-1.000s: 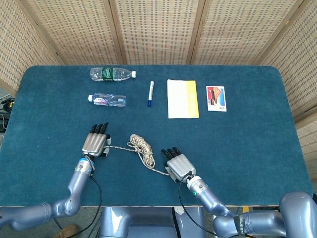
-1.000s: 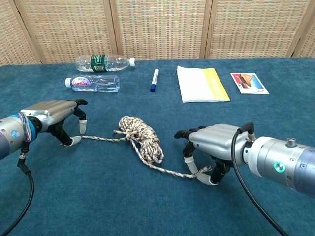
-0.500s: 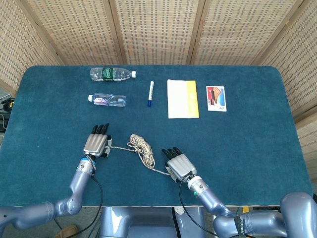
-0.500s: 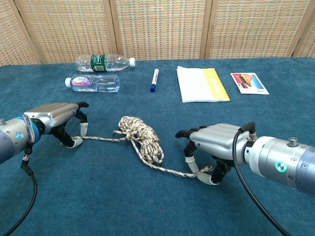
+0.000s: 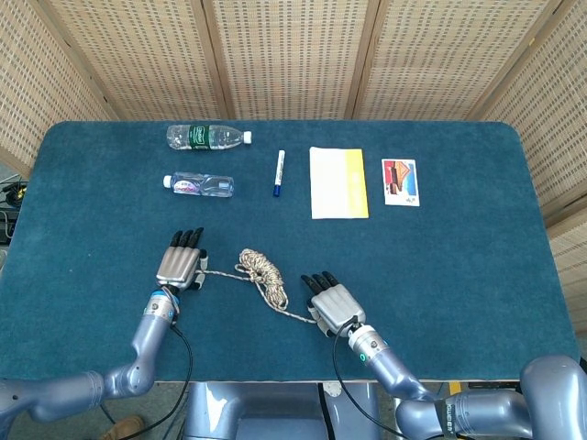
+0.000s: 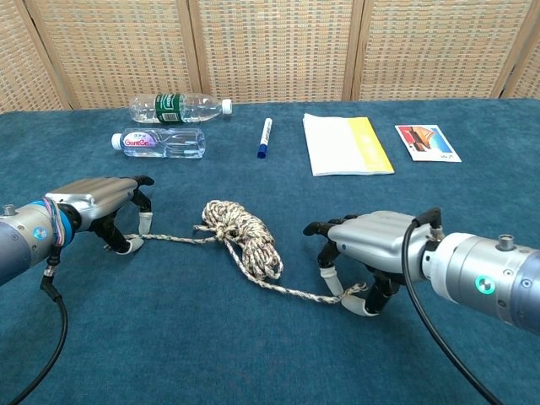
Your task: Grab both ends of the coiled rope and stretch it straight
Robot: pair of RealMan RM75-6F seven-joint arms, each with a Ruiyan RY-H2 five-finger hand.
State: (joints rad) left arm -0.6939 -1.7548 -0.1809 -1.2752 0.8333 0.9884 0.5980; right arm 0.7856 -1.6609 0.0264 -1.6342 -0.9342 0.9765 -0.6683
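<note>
We see the coiled rope (image 6: 243,235) lying on the blue bench (image 5: 459,275), its bundle still bunched in the middle with one strand trailing off to either side. Taking that bundle as our landmark: the left hand (image 6: 108,211) sits to its left, palm down, fingers curled, pinching the end of the left strand against the cloth. The right hand (image 6: 363,253) lies to the right of the bundle and nearer the robot — it too is palm down, with its fingers bent around the end of the longer, wavy strand. Both strands lie on the bench, the right one slack.

Beyond the rope, toward the far edge, we find two plastic water bottles (image 5: 207,137) lying on their sides — the green-labelled one farther off — then a blue marker pen (image 5: 278,172), a white and yellow booklet (image 5: 337,181) and a small picture card (image 5: 401,181).
</note>
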